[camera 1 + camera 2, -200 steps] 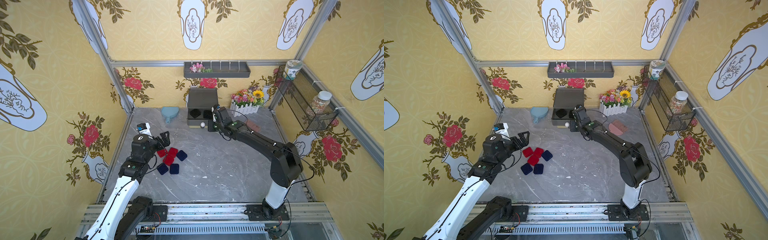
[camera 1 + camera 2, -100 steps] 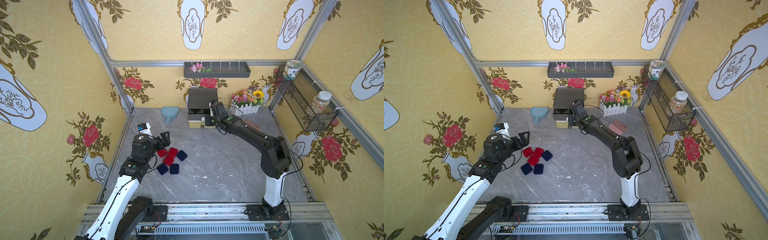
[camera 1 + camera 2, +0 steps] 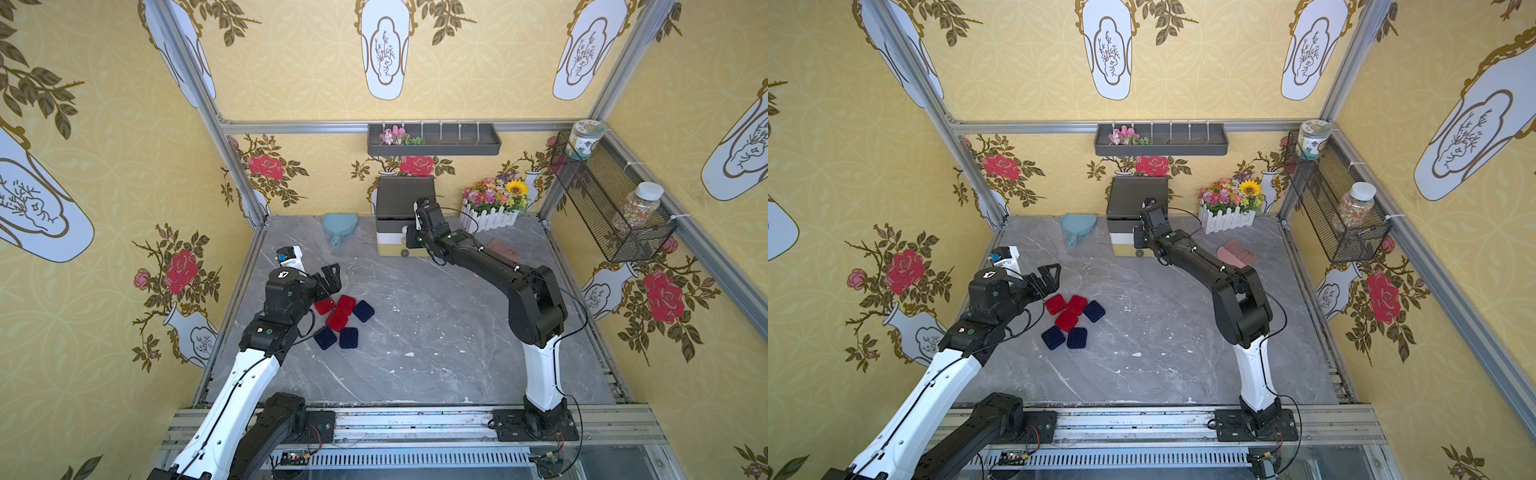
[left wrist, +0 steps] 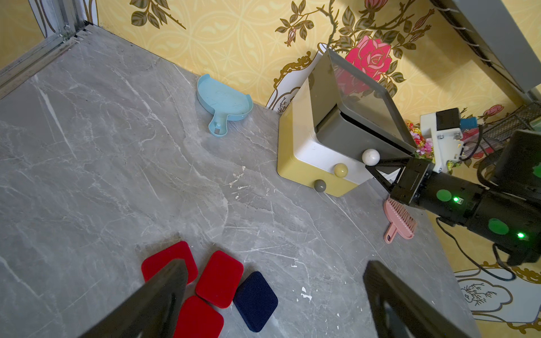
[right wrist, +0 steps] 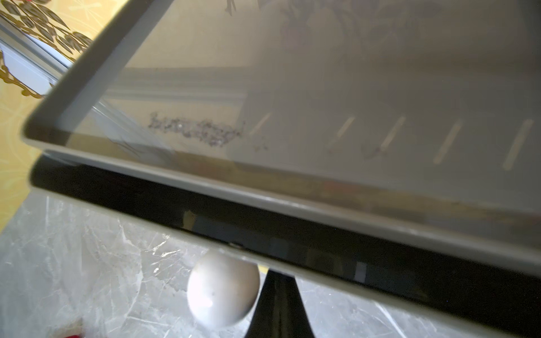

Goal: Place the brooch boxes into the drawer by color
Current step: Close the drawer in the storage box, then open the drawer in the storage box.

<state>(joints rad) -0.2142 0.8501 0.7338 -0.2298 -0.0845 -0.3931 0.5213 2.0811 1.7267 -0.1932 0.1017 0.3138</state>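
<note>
Your left gripper (image 3: pixel 329 279) hangs spread wide, holding nothing, over the red edge of the brooch boxes (image 3: pixel 337 320): three red and three navy bunched on the table (image 3: pixel 436 353), near the left wall rail. Bare marble lies open between them and the drawer (image 3: pixel 390 232), which stands against the back wall between a blue dustpan (image 3: pixel 340 226) and a pink comb (image 3: pixel 1235 254). Your right gripper (image 4: pixel 369 169) is clenched empty, its tips just beside the white knob (image 4: pixel 371 157)

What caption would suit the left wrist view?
Open left gripper near red and navy brooch boxes; right gripper at the drawer.
</note>
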